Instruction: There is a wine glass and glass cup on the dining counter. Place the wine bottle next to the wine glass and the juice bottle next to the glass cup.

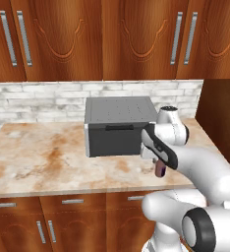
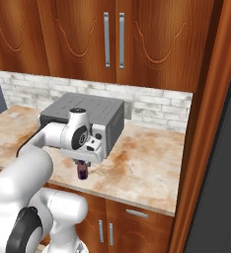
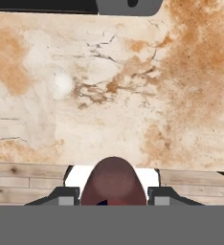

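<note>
My gripper is shut on the juice bottle, a small squat maroon bottle that hangs just above the wall counter's marbled top, near its front edge. From the right base view the juice bottle sits under the hand, in front of a grey box. Looking down along the gripper, the rounded maroon bottle fills the gap between the two dark fingertips. The wine glass, glass cup, wine bottle and dining counter are out of view.
A dark grey box-shaped appliance stands on the counter just behind the hand. Wooden wall cabinets hang overhead, above a white brick backsplash. A tall wooden panel closes the counter's right end. Bare marbled top lies to the right.
</note>
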